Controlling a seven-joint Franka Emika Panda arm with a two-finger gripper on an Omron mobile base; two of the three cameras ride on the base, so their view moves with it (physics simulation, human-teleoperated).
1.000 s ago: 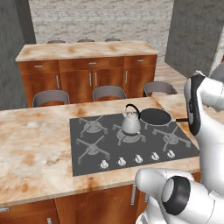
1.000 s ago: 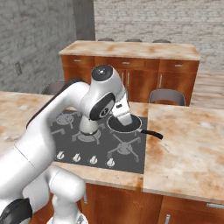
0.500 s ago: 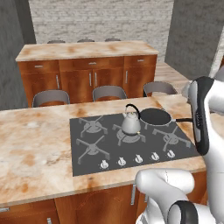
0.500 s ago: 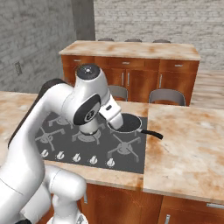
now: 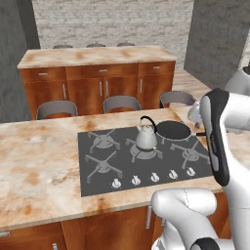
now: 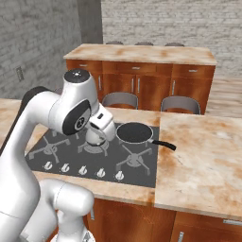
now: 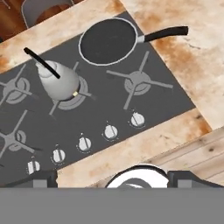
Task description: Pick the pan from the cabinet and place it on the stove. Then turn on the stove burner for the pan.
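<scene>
We see the pan [image 7: 107, 40] already resting on the stove [image 7: 170, 98], at its back right burner. Our gripper [image 7: 112, 177] is wide open and empty; turning the knob [image 7: 138, 119] remains.

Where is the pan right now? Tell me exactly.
The pan sits on the stove's back right burner in the hand view, beside the silver kettle, its black handle reaching out over the counter.
</scene>
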